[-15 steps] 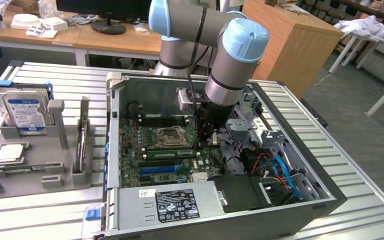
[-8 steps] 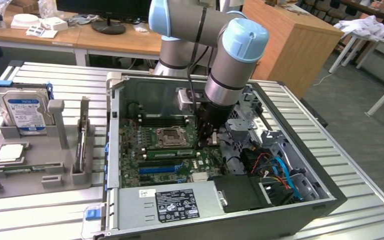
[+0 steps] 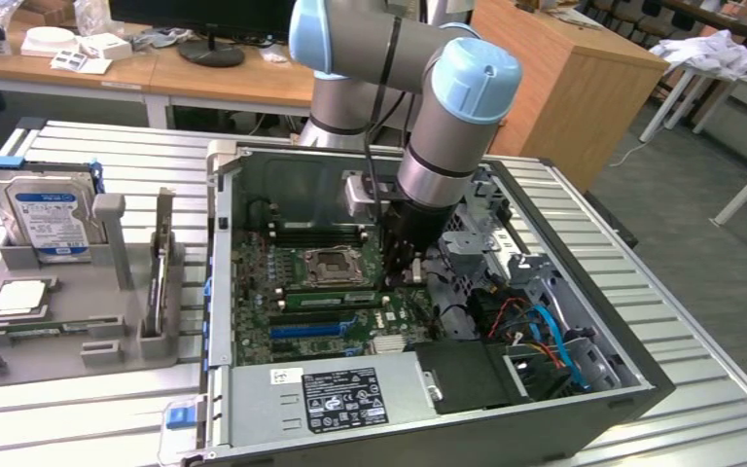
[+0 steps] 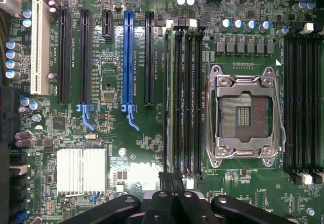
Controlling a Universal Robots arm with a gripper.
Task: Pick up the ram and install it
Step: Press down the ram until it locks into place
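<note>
Behind the work, wooden desks and a cabinet line an office; in front, a ribbed metal table (image 3: 685, 321) carries everything. Toward the exterior view's left, a grey fixture tray (image 3: 69, 321) holds an upright hard drive (image 3: 47, 216) with a blue label and, in front of it, a square silver CPU chip (image 3: 20, 298). Further right lies an open computer case (image 3: 582, 389), its green motherboard (image 3: 289, 321) facing up with an empty CPU socket (image 4: 244, 114). The robot arm (image 3: 458, 117) reaches down into the case. In the wrist view the ram (image 4: 172, 97) stands edge-on in a memory slot just beside the socket, and the gripper (image 4: 172, 191), fingers together, sits right at its near end.
</note>
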